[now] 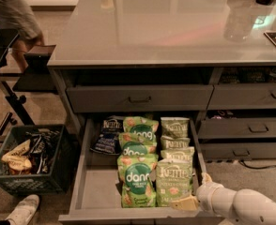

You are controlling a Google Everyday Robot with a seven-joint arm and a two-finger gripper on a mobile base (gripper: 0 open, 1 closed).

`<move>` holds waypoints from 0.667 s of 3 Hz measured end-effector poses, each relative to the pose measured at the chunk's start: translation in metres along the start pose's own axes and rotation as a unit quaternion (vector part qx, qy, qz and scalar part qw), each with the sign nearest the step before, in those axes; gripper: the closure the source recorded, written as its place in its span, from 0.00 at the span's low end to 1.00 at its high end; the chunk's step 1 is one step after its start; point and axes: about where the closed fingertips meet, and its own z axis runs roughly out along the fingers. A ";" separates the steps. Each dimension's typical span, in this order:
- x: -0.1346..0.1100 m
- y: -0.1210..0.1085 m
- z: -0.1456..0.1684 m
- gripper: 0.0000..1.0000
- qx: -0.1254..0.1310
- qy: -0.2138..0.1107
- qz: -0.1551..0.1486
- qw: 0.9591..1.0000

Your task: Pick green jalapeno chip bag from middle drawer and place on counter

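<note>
The middle drawer (85,172) is pulled open below the glossy grey counter (175,27). Its right column holds several pale olive-green Kettle jalapeno chip bags, overlapping front to back; the front one (174,182) faces up. My gripper (185,203) comes in from the lower right on a white arm. It sits at the bottom right corner of that front bag, by the drawer's front edge. I cannot tell whether it touches the bag.
Brighter green dang bags (137,179) fill the drawer's middle column, with a dark blue Kettle bag (107,135) at the back left. A shut drawer with a handle (140,99) is above. A crate of snacks (27,158), a shoe (20,210) and a person (16,13) are on the left.
</note>
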 end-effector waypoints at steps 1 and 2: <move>0.009 0.002 0.020 0.06 0.019 0.008 0.010 1.000; 0.009 0.002 0.021 0.06 0.019 0.008 0.010 1.000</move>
